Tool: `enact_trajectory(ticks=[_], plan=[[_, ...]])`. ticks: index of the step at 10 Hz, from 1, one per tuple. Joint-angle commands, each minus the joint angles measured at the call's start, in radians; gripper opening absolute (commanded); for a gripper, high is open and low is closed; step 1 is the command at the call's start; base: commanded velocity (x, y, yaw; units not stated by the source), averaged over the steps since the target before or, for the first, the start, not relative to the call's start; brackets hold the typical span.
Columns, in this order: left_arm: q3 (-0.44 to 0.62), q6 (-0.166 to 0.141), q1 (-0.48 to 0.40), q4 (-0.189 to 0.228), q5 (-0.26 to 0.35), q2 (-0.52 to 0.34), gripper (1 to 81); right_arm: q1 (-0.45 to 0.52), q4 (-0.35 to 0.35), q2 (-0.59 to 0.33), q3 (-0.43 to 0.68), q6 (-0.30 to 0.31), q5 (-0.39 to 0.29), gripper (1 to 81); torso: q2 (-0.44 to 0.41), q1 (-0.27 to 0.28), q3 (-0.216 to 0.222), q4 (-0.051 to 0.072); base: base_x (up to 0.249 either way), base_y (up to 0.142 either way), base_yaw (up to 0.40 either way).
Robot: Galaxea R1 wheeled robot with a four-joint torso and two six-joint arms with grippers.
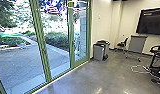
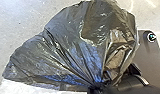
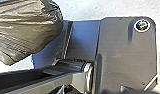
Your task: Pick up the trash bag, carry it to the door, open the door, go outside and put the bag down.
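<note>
The black trash bag is bunched at its neck in the grasp of the left claw, above the floor, while the state of the right claw cannot be told. Farther off stand green-framed glass doors, with gray waste bins near the wall, and beyond the glass lies a paved yard edged by shrubs.

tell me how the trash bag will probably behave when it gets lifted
The trash bag will probably be floppy, its thin film creasing all over. It may sag and swing from the end where its folds gather tightly. The shiny surface could be a bit slippery; its weight I can't tell.
</note>
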Motion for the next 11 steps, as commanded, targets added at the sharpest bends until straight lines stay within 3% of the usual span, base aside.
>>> enact_trajectory(ticks=[1, 4, 11], plan=[[-0.001, 0.004, -0.076, 0.008, 0.046, -0.004, 1.0, 0.054, -0.006, 0.005, 0.002, -0.003, -0.066, 81.1, 0.000, 0.000, 0.000, 0.000, 0.145, 0.000, 0.000], [-0.003, 0.006, -0.076, 0.008, 0.046, -0.004, 1.0, 0.051, -0.006, 0.005, 0.002, -0.003, -0.066, 81.1, 0.000, 0.000, 0.000, 0.000, 0.145, 0.000, 0.000], [-0.001, 0.004, -0.076, 0.008, 0.046, -0.004, 1.0, 0.049, -0.022, 0.010, -0.005, -0.001, -0.066, 81.1, 0.000, 0.000, 0.000, 0.000, 0.145, -0.063, 0.000]])
